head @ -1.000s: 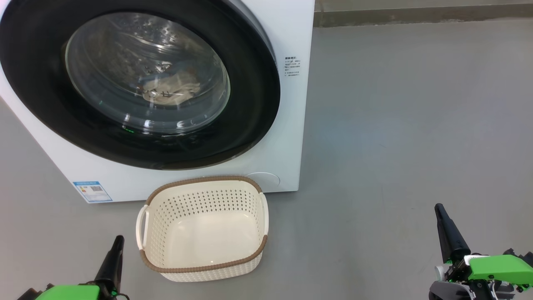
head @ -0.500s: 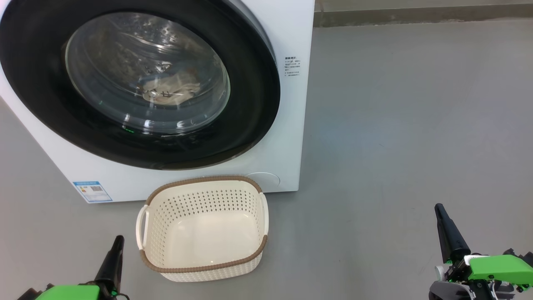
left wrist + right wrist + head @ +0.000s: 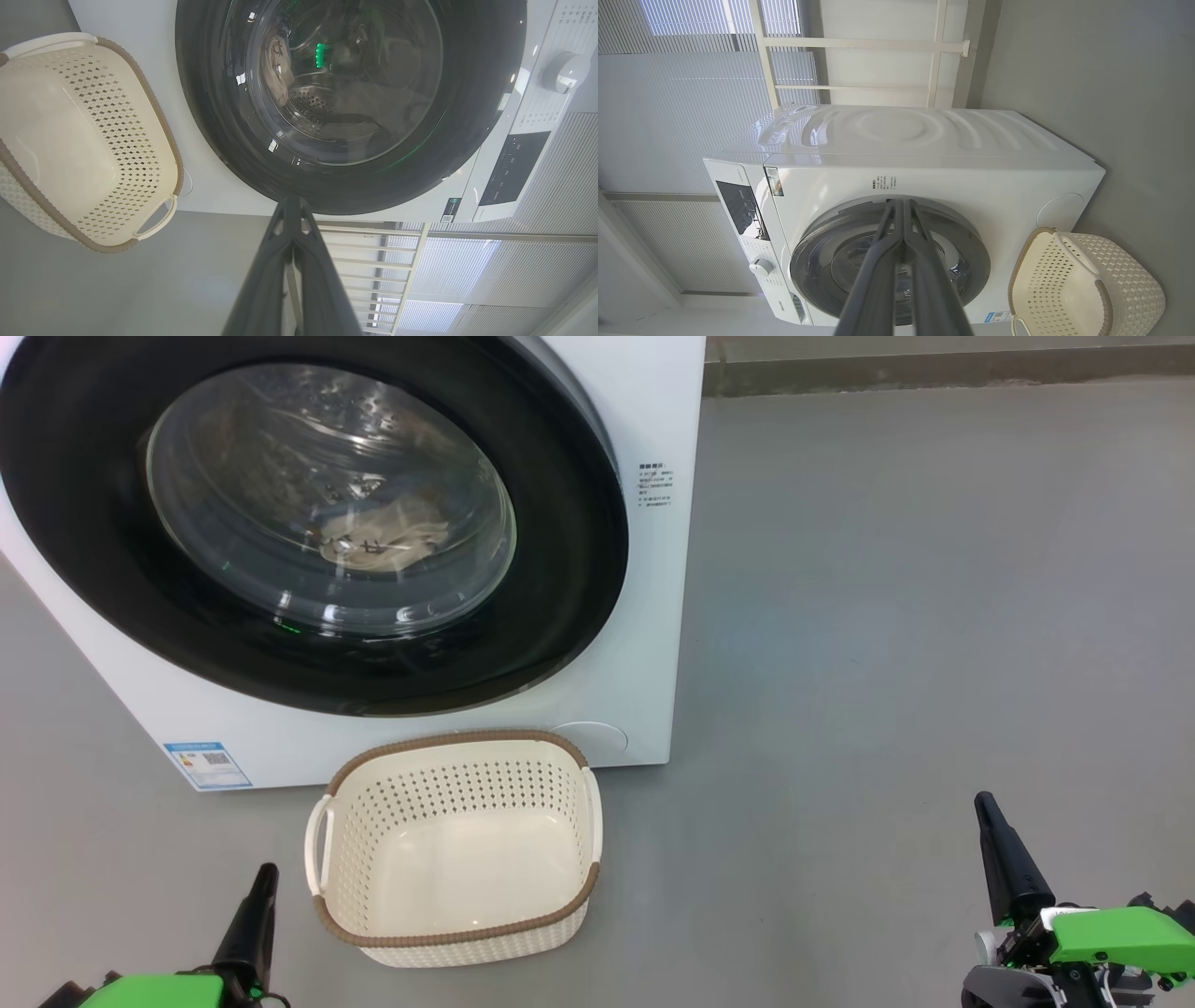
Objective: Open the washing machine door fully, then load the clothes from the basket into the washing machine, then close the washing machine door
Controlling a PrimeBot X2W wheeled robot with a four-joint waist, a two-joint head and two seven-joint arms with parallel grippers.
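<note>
Left claw (image 3: 267, 875): closed, tapered to a single dark point.
Left claw's fingers (image 3: 271, 280): pressed together only toward their ends, tips met.
Left wrist housing (image 3: 154, 991): green, seated directly behind the left claw.
Right claw (image 3: 983, 803): closed, drawn to one dark point.
Right claw's fingers (image 3: 878, 289): laid against each other only toward their ends, tips met.
Right wrist housing (image 3: 1120, 933): green, set behind the right claw, grey and white parts beneath it.
Spacing: the claws are held well apart, tips leaned slightly toward each other.

The head view looks steeply down from close by; all three views share the washing machine door (image 3: 560, 569) and basket (image 3: 448, 793).
</note>
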